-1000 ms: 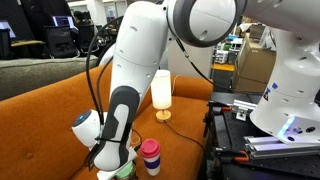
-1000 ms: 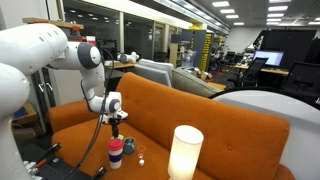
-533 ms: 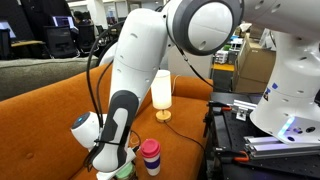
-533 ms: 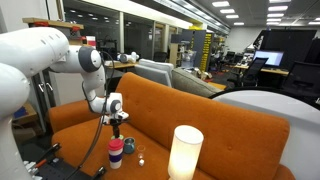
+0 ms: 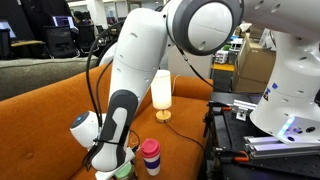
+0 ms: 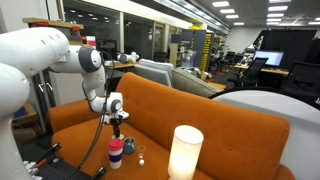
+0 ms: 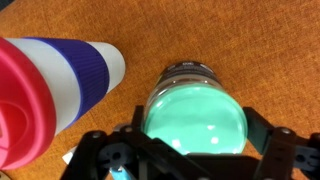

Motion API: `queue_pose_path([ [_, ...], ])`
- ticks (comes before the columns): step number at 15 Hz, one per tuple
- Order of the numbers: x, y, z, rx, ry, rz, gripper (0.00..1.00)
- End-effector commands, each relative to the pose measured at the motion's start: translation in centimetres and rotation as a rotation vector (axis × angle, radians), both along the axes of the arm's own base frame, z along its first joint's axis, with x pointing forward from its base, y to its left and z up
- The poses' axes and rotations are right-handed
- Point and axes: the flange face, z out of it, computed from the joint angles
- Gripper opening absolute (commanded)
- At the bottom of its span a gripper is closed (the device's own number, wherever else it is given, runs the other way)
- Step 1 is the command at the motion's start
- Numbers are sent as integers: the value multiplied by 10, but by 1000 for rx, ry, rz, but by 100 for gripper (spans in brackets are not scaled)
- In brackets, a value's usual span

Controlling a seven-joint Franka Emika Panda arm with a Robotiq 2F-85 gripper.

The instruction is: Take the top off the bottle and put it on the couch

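Observation:
In the wrist view a round green top (image 7: 197,118) fills the space between my gripper's (image 7: 198,132) two black fingers (image 7: 263,137), which press on its left and right edges. The small clear bottle's (image 7: 186,70) body shows just beyond the top, over the orange couch (image 7: 250,45). The top is still on the bottle. In an exterior view the gripper (image 5: 118,163) is low over the couch seat with a bit of green (image 5: 126,172) under it. In an exterior view the gripper (image 6: 118,123) hangs above the seat, with the small bottle (image 6: 140,155) below.
A cup with a red lid and blue and white bands (image 7: 50,90) stands right beside the gripper, seen in both exterior views (image 5: 150,156) (image 6: 116,152). A white cylinder lamp (image 5: 161,92) (image 6: 185,152) stands on the couch. A black equipment table (image 5: 250,130) flanks the couch.
The arm has shifted only slightly; the gripper has just closed around the green top beside the cup.

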Motion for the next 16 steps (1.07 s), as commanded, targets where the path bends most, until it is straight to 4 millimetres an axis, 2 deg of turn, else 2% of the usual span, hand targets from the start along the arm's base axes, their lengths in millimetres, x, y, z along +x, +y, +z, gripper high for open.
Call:
queue_pose_path([
  [1, 3, -3, 5, -3, 15, -4, 70],
  [9, 6, -3, 19, 4, -19, 7, 70],
  [13, 10, -4, 36, 8, -64, -7, 70],
  [16, 16, -13, 51, 29, -137, -66, 70],
])
